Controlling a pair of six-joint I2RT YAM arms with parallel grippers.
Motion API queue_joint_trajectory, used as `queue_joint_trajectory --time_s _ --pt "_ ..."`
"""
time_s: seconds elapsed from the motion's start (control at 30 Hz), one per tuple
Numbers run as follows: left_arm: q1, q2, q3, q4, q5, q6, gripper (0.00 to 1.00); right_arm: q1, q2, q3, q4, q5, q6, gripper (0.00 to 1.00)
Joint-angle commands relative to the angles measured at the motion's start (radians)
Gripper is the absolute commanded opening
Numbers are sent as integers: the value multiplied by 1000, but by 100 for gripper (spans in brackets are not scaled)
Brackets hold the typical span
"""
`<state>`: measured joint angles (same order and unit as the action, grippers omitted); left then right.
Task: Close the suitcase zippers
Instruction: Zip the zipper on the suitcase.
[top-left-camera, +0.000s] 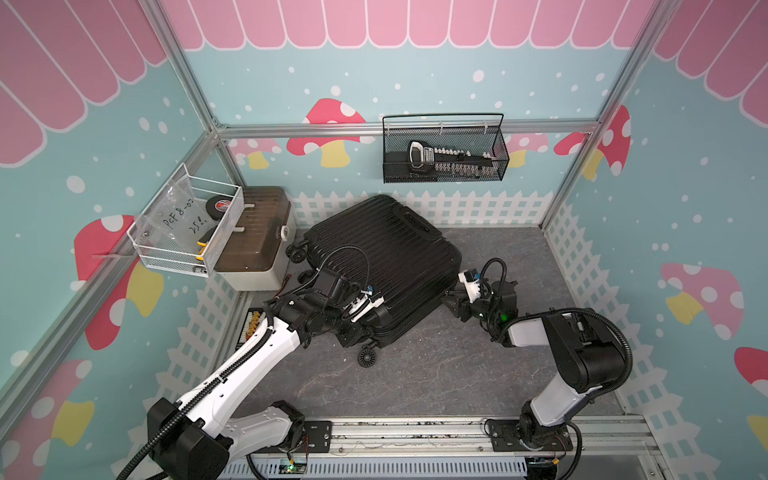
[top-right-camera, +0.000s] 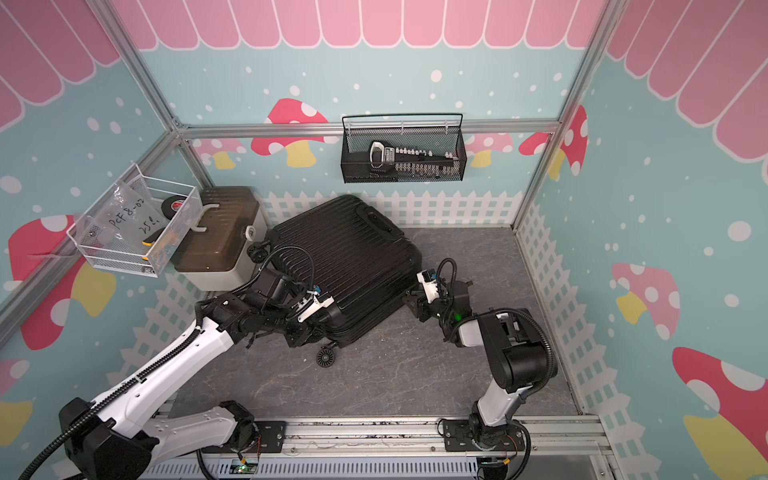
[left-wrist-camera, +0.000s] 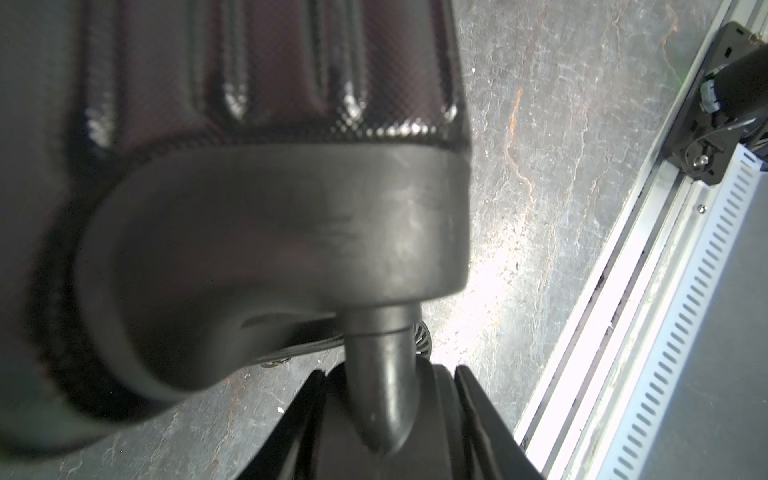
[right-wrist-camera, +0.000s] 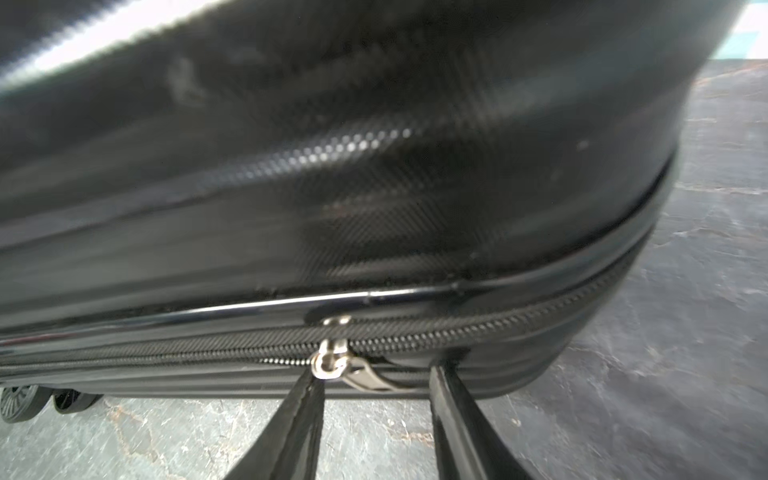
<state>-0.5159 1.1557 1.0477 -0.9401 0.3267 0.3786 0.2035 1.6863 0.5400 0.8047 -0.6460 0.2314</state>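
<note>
Closest to my right wrist lens, the right gripper (right-wrist-camera: 374, 372) has its jaws spread, one finger on each side of the silver zipper pull (right-wrist-camera: 330, 359). The pull's tab lies slack in the gap and nothing is pinched. The pull sits on the zippers (right-wrist-camera: 498, 326), the black track along the seam in the suitcase's side wall. The teeth on one side of it look meshed; on the other side I cannot tell.

The suitcase (top-left-camera: 386, 257) lies flat, ribbed shell up, mid-table on the grey tabletop (top-left-camera: 415, 374), its far wheels just beside the beige box (top-left-camera: 257, 257). At the near wheeled corner my left gripper (left-wrist-camera: 388, 374) is pinching a caster (left-wrist-camera: 380, 399), which I judge braces the case.

So I'm at the grasping step. Next I need to close squarely on that tab, then drag it along the seam without letting the case slide.
</note>
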Motion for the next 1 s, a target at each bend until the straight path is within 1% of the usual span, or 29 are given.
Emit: queue_joint_trajectory --time_s 0.0,0.13,0.33,0.43,0.6,0.67,0.77,0.97 --pt "-35 -62 14 -8 121 121 30 1 13 37 23 -43 -35 40" --pt "-38 -59 13 -8 125 125 30 1 -7 28 27 -79 -51 32" --pt "-38 -54 15 -8 127 121 30 1 -25 18 32 -100 -58 22" --pt "-38 -54 13 -8 127 121 30 1 -33 2 64 -80 -44 16" --pt "-38 -54 9 -8 118 121 30 1 -65 -42 112 -50 -28 3" --pt "-38 -54 9 -8 112 121 30 1 -78 -56 114 -47 -29 0" --pt "-38 -53 9 -1 96 113 30 1 -96 -73 117 -41 -26 0" --pt "-37 -44 16 53 26 48 31 10 -140 -109 123 -43 -10 0"
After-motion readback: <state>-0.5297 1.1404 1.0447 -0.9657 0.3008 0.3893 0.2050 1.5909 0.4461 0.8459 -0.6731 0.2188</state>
